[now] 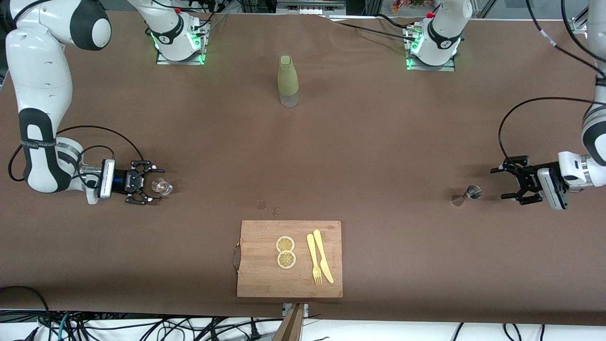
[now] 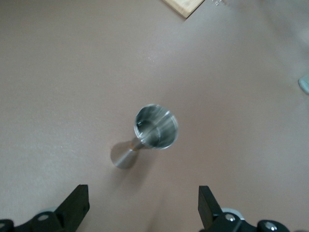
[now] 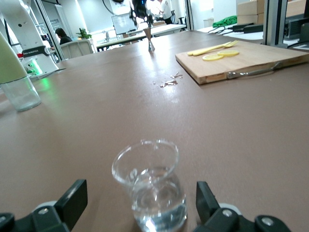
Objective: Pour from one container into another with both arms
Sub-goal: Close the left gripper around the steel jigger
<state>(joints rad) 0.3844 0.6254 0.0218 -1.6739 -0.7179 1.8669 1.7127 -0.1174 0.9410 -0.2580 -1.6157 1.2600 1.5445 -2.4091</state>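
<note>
— What is the right claw doing?

— It is sitting low at the right arm's end of the table, fingers spread wide, with the small glass beaker of clear liquid standing just between the tips, not gripped.

— And the left claw?

— It is also gaping wide, holding nothing, facing the steel jigger that is standing upright near it at the left arm's end.

— Anything between them?

— A green bottle is standing farther from the front camera than the cutting board.
</note>
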